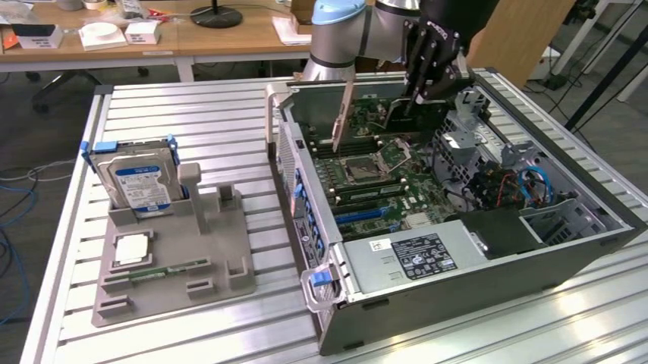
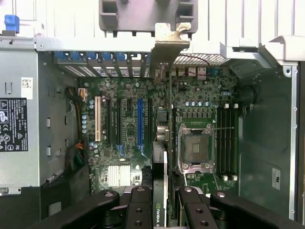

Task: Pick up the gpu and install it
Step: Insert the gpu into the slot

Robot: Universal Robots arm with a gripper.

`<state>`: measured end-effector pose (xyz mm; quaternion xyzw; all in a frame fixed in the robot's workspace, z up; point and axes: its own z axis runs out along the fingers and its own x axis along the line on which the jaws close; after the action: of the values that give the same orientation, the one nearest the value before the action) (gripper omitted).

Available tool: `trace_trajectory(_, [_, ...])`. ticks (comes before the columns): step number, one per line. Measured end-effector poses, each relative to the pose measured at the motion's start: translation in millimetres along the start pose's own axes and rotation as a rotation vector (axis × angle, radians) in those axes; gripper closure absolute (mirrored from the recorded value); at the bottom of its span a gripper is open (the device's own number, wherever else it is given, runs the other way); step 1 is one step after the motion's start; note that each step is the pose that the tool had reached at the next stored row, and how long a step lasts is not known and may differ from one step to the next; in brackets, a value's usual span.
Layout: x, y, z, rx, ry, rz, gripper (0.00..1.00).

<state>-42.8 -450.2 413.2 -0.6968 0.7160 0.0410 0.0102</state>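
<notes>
- dark and thin, the gpu [image 2: 164, 162] faces me edge-on, with a bent silvery bracket [image 2: 167, 44] at its far end.
- my gripper [image 2: 164, 202] has its jaws pinching the gpu upright over the motherboard [image 2: 124, 119]; i can't tell whether it touches a slot.
- the open computer case [image 1: 456, 303] around it also holds a power supply [image 1: 415, 258] and blue cables [image 1: 532, 186].
- a grey tray [image 1: 228, 250] on the desk [image 1: 182, 114] holds an upright hard drive [image 1: 142, 186] and a flat green memory stick [image 1: 167, 269].
</notes>
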Motion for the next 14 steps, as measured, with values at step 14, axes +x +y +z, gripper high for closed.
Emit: trace_trajectory(14, [-3.3, -8.5, 5.3, -0.0015, 0.0015, -0.034, 0.74])
